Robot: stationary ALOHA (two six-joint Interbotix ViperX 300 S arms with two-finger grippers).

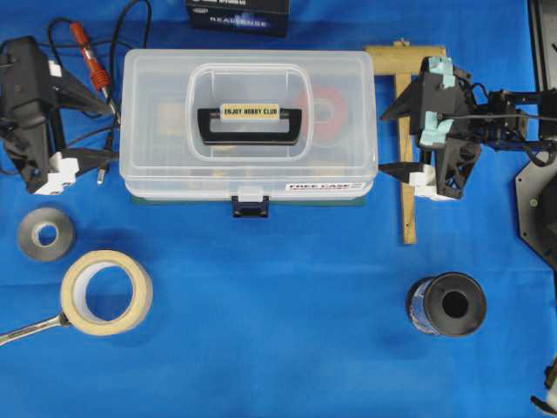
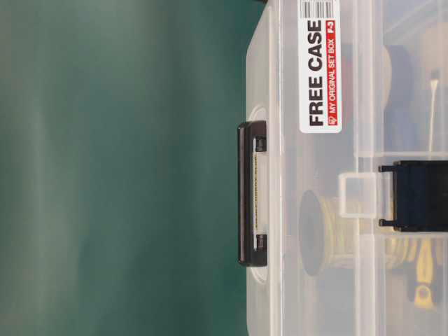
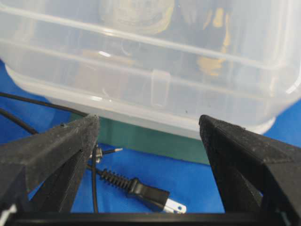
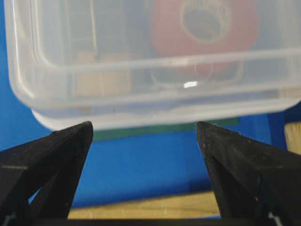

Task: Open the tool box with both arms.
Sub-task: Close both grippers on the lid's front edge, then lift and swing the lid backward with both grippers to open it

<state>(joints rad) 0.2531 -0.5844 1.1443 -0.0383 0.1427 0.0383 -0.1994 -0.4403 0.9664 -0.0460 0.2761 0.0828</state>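
Clear plastic rectangular tool box (image 1: 249, 122) sits closed, its dark front latch (image 1: 250, 205) unfastened; left gripper (image 1: 109, 131) and right gripper (image 1: 380, 141) flank it, jaws spread, empty

Tool box (image 1: 249, 122): large clear plastic rectangular case, lid shut, lying flat at upper centre of blue desk (image 1: 278, 331), long side across overhead view. Black handle (image 1: 251, 124) folded flat in lid recess, label "ENJOY HOBBY CLUB". Dark front latch (image 1: 250, 205) at middle of near edge, appears open. "FREE CASE" sticker (image 2: 320, 64) on front wall beside latch. Red roll and yellow spool visible through plastic.
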